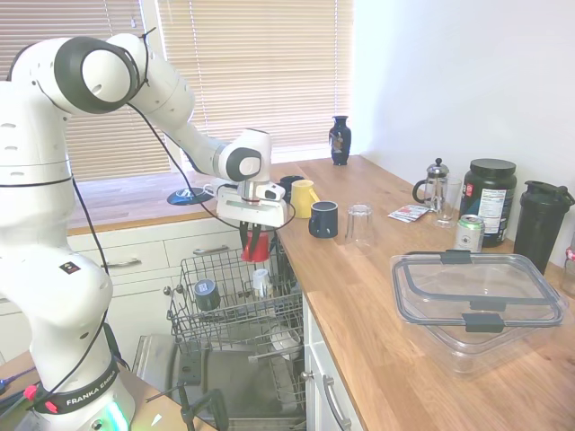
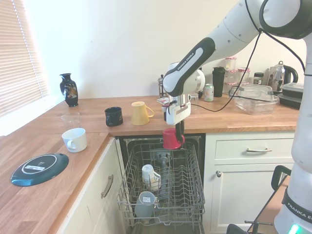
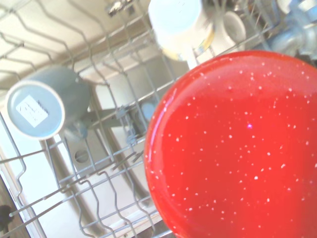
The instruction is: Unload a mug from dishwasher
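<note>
The red mug (image 2: 171, 139) hangs in the air above the dishwasher's grey wire rack (image 2: 165, 195), held upside down with my gripper (image 2: 176, 138) shut on its handle. In the first exterior view the mug (image 1: 256, 248) shows just under my gripper (image 1: 254, 241), beside the counter's edge. Its speckled red base (image 3: 237, 148) fills much of the wrist view, over the rack wires (image 3: 99, 188). The dishwasher (image 1: 238, 359) stands open below, between white cabinet fronts.
A white mug (image 2: 150, 176) and a grey mug (image 2: 145, 204) stay in the rack. On the counter stand a yellow mug (image 2: 140, 112), a dark blue mug (image 2: 113, 116), a white cup (image 2: 75, 140), a glass (image 1: 358, 225) and a dark plate (image 2: 39, 168). A clear lidded box (image 1: 476, 301) sits further along.
</note>
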Controlling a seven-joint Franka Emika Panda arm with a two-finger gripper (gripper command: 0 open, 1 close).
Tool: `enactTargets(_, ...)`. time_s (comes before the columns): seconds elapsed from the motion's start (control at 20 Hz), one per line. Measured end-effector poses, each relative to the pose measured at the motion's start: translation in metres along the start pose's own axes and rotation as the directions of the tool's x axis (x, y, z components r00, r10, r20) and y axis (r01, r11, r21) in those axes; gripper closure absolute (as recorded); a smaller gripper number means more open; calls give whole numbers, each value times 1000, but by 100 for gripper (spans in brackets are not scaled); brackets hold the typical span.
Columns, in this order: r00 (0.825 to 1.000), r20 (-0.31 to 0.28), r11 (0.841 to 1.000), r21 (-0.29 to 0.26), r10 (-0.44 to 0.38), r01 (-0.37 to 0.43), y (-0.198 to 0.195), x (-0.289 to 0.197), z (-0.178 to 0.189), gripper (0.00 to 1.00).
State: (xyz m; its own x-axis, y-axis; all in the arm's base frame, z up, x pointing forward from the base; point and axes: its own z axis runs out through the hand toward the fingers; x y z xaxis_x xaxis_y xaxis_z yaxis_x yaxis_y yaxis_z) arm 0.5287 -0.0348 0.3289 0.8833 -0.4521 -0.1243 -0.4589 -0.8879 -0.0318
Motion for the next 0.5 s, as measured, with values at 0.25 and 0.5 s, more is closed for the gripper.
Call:
enactTargets(0.25,1000,1,999,28,16,-16,23,12,-19,100)
enactTargets(0.5,999,-4,997,60,39,-39,54,17,-37,100)
